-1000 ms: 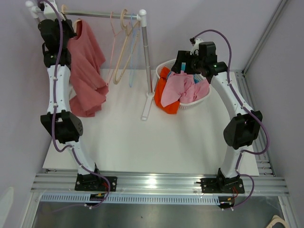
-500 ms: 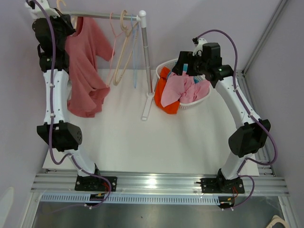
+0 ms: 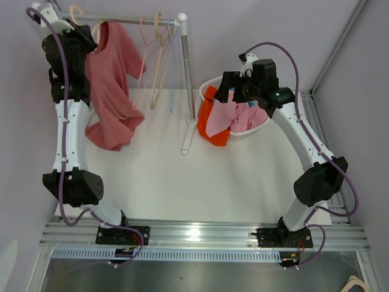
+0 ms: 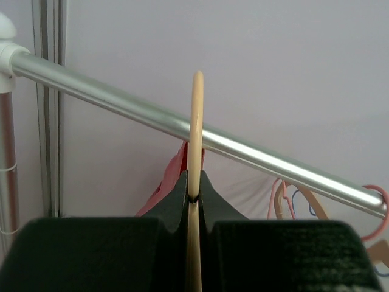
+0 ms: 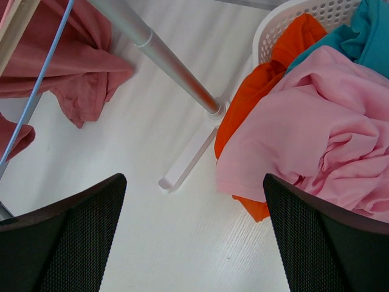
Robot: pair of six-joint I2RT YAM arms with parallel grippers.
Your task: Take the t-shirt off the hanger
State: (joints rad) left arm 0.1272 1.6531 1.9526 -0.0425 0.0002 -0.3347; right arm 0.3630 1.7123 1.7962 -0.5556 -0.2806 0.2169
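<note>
A salmon-red t-shirt (image 3: 112,91) hangs on a cream hanger (image 3: 76,11) at the left end of the clothes rail (image 3: 127,19). Its hem rests bunched on the white table. My left gripper (image 3: 82,33) is shut on the hanger's neck. In the left wrist view the hanger (image 4: 196,121) runs up between the closed jaws of the left gripper (image 4: 193,190). Its hook top stands above the rail (image 4: 255,152), and a strip of t-shirt (image 4: 173,176) shows behind. My right gripper (image 3: 228,85) is open and empty above the left part of the basket. The right gripper (image 5: 193,182) sees the t-shirt (image 5: 73,79) at upper left.
Several empty hangers (image 3: 155,55), pink, cream and blue, hang on the rail. The rack's right post (image 5: 170,61) and foot (image 5: 188,158) stand mid-table. A white basket (image 3: 209,85) holds pink (image 5: 304,121), orange and teal clothes, some spilling over its rim.
My left arm has risen, lifting the hanger and t-shirt higher at the rail's left end. The right gripper has swung a little to the left, still open.
</note>
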